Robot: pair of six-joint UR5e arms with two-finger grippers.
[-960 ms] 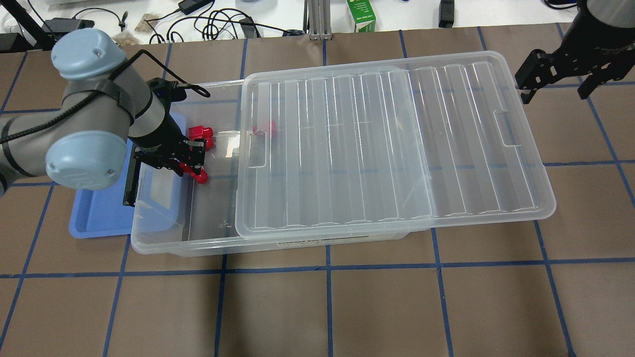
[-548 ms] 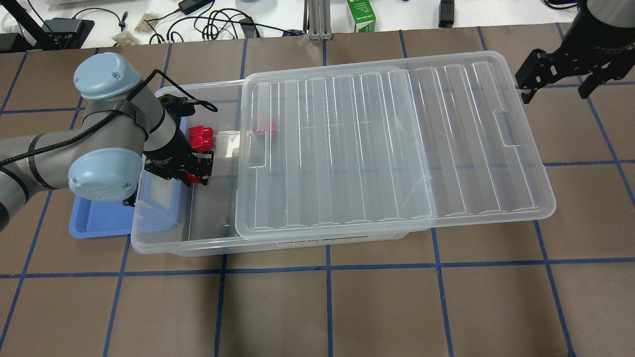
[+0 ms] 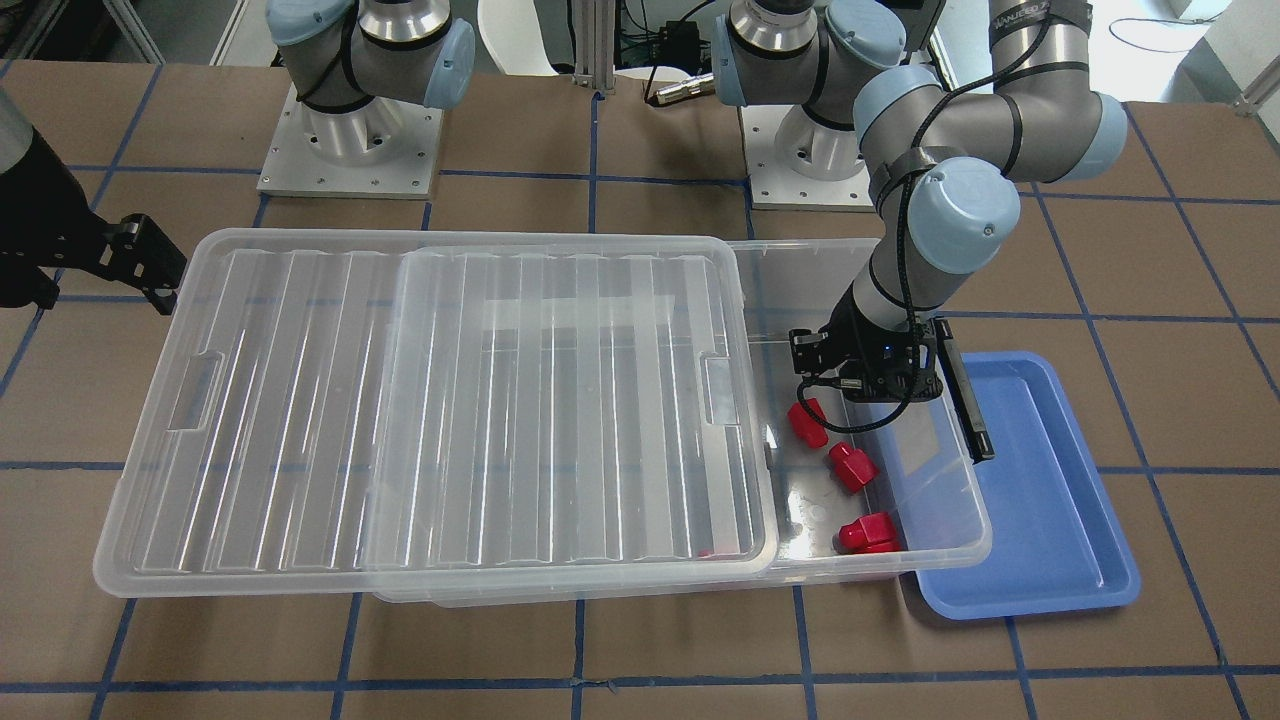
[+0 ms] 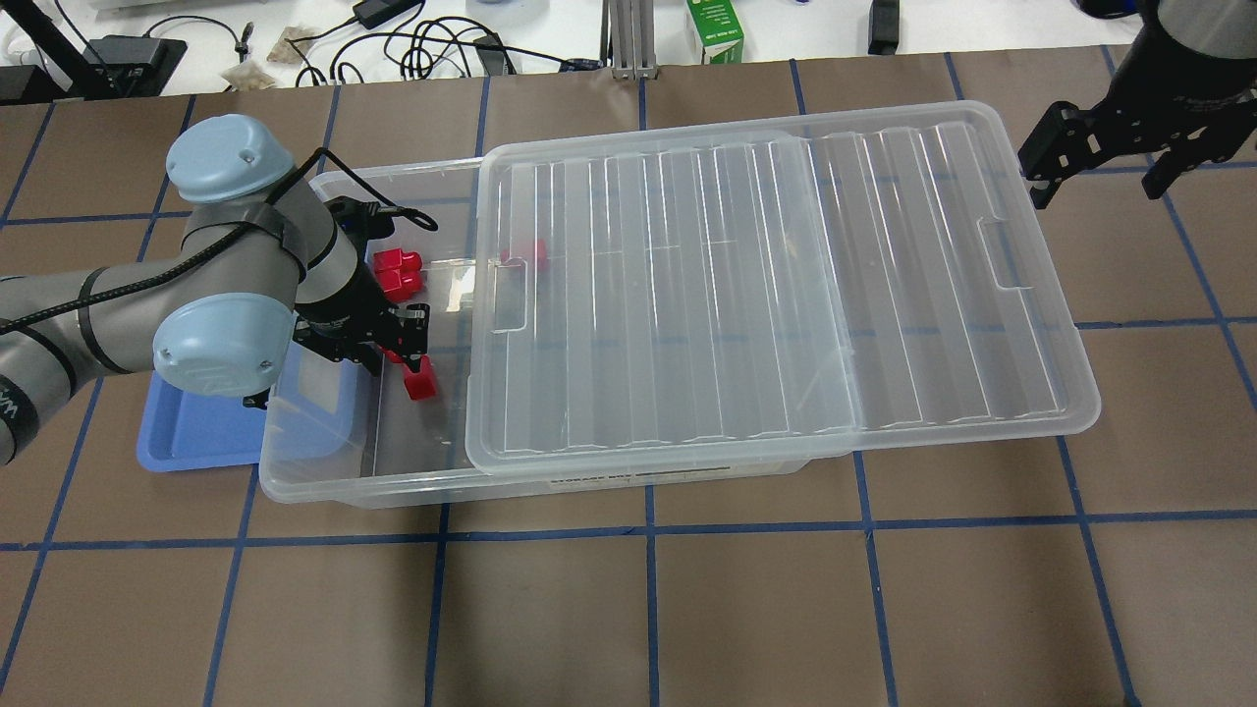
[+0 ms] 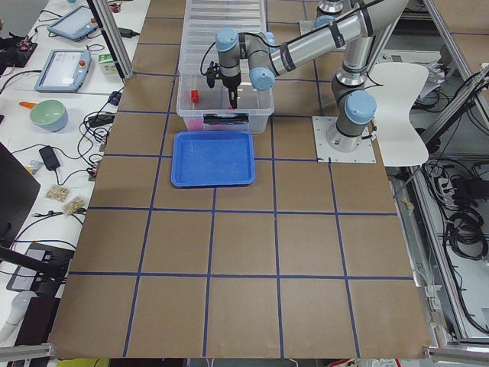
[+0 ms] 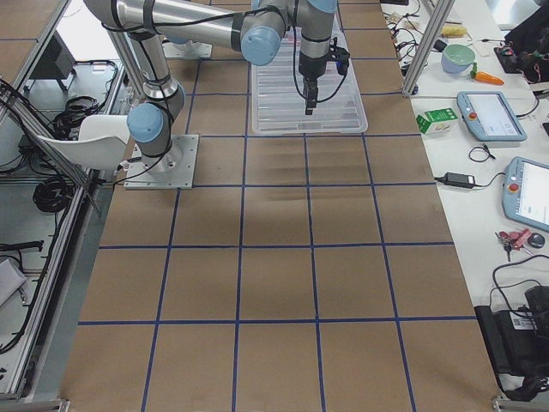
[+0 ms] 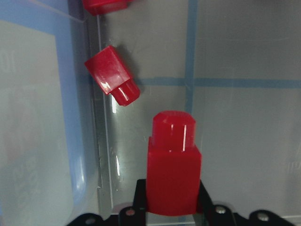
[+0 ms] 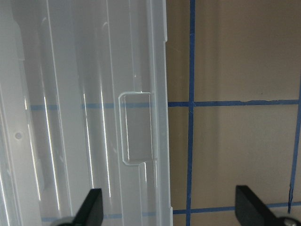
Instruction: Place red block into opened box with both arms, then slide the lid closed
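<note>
My left gripper (image 4: 405, 349) hangs inside the open left end of the clear box (image 4: 295, 462), opening to let go of a red block (image 4: 420, 378). In the left wrist view the block (image 7: 173, 165) sticks out past the fingertips, peak pointing away. Two more red blocks (image 3: 852, 467) (image 3: 868, 533) lie on the box floor by the end wall. Another one (image 4: 535, 253) shows through the ribbed lid (image 4: 786, 285). The lid covers most of the box and overhangs its right end. My right gripper (image 4: 1105, 167) stands open above the lid's far right corner, its fingers (image 8: 91, 207) wide apart over a notch.
A shallow blue tray (image 4: 187, 437) lies against the box's left end, partly under my left arm. A black latch bar (image 3: 965, 400) hangs on that end wall. Behind the table's back edge are a green carton (image 4: 715, 29) and cables.
My left arm has come down, carrying the red block lower into the box. The block now shows more below the fingers. The right arm has not moved.
</note>
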